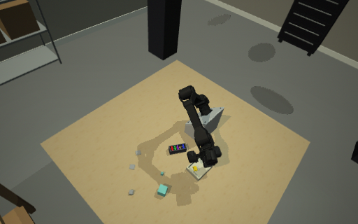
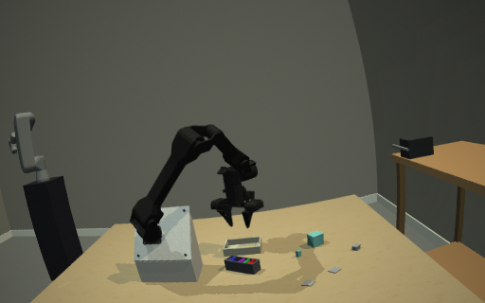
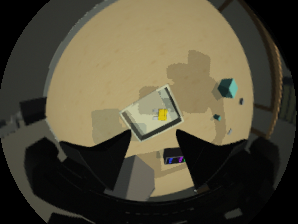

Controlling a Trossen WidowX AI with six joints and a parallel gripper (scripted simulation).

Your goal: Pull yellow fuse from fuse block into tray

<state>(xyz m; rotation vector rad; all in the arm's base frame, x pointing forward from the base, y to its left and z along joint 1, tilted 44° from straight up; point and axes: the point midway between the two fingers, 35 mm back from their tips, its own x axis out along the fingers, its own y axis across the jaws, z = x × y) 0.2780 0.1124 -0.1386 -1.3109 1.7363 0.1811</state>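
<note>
Yellow fuse (image 3: 162,115) lies in the tray (image 3: 136,124), beside the fuse block (image 2: 242,264).
The hand (image 2: 237,219) hangs above, fingers wide, holding nothing; the fuse's axis is unreadable.

The place looks like a workshop or a storage room. At the upper left of the top view stands a metal shelf (image 1: 19,52) with cardboard boxes (image 1: 13,19); at the upper right a dark ladder (image 1: 310,24) leans on the wall. At the right of the exterior view is a wooden workbench (image 2: 471,166), and the floor (image 1: 312,105) is bare grey.
</note>
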